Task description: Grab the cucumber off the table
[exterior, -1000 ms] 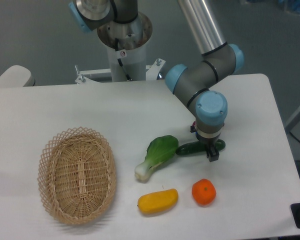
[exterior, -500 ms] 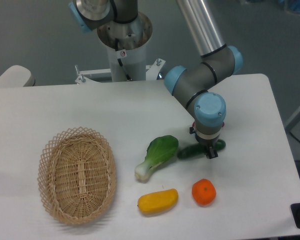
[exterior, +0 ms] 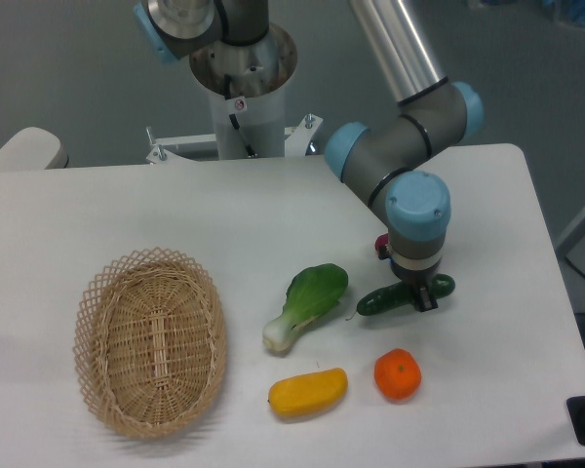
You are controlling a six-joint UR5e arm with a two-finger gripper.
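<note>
— Where is the cucumber (exterior: 390,298)?
— On the table (exterior: 127,210), at three o'clock from the bok choy (exterior: 307,303) and twelve o'clock from the orange (exterior: 398,374). Dark green, glossy, slim, tilted.
— And the gripper (exterior: 421,295)?
— Its fingers are clamped on the cucumber.

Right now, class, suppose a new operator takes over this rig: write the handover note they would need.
Gripper: down over the cucumber, apparently shut on its right half.
Cucumber: tilted, right of the bok choy, above the orange; whether it has cleared the table cannot be told.
Done: approach, likely the grasp.
Left: confirm the grip and lift the cucumber well clear.
</note>
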